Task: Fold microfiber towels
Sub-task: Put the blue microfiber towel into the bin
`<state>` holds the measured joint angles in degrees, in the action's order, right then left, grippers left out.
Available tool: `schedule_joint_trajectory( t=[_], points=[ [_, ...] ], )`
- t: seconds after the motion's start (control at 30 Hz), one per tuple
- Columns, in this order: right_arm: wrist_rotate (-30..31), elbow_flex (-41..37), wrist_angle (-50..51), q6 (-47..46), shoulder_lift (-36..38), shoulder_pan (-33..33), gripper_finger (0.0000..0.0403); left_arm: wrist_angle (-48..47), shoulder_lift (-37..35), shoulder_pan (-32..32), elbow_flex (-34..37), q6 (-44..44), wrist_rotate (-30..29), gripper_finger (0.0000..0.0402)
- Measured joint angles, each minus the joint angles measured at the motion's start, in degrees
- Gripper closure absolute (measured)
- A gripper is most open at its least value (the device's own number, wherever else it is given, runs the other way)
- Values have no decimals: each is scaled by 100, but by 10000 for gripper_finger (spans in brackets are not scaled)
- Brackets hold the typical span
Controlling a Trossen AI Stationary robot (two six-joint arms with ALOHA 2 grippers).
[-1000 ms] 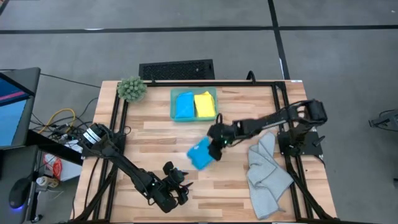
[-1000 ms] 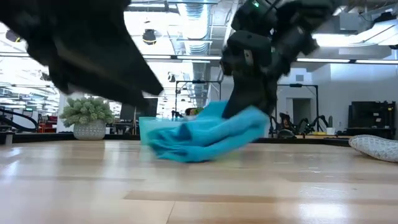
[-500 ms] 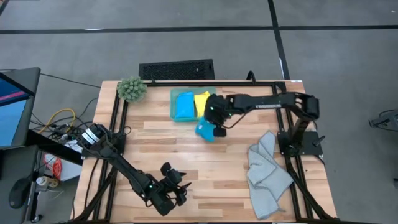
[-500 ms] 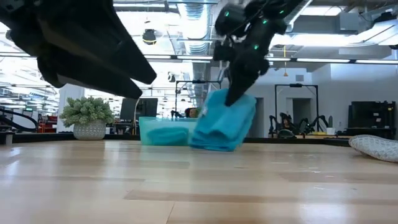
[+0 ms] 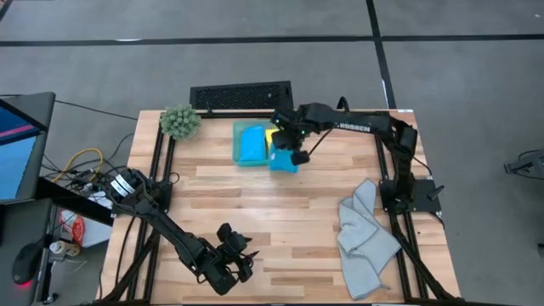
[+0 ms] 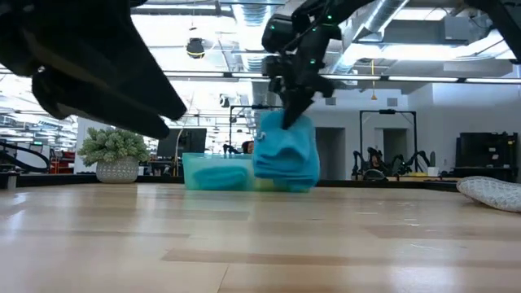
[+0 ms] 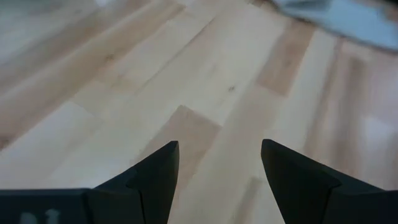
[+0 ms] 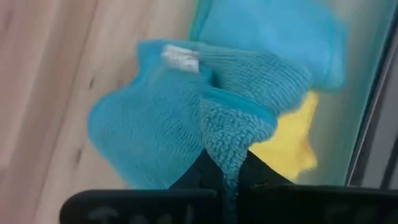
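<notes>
A bunched bright blue microfiber towel [image 5: 283, 161] is pinched in the closed right pincer [image 5: 293, 149] and hung clear of the wooden tabletop [image 5: 280, 221], at the edge of the translucent teal rectangular tray [image 5: 237, 144]; the left pincer [image 7: 217, 168] is held partly open, empty, near the front edge.

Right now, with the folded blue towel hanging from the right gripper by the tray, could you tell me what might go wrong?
The right gripper pinches the blue towel by its top only, so the fold may droop open. It hangs over the tray's near rim above the yellow towel; released here, it could land half outside. The left gripper waits, open, at the near edge.
</notes>
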<state>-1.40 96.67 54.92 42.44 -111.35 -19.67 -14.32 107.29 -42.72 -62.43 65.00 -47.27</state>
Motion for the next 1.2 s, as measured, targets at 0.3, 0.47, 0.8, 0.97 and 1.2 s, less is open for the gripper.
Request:
schedule_joint_trajectory(
  t=[0.3,0.47,0.8,0.97,1.2],
  points=[
    [-389,159,-167,805,-150,-567,372,-488,-551,-144,-14,122,-14,180],
    [-514,160,-206,1008,-339,-723,378,-1107,-694,-175,-10,226,-192,180],
    [-446,150,-532,1503,-984,-729,364,-1513,-726,-185,-7,449,-304,180],
    [-341,151,-710,1612,-1082,-745,371,-1616,-726,-182,-7,496,-365,180],
    [-296,150,-958,1765,-1084,-781,359,-1698,-726,-182,-7,515,-546,180]
  ],
)
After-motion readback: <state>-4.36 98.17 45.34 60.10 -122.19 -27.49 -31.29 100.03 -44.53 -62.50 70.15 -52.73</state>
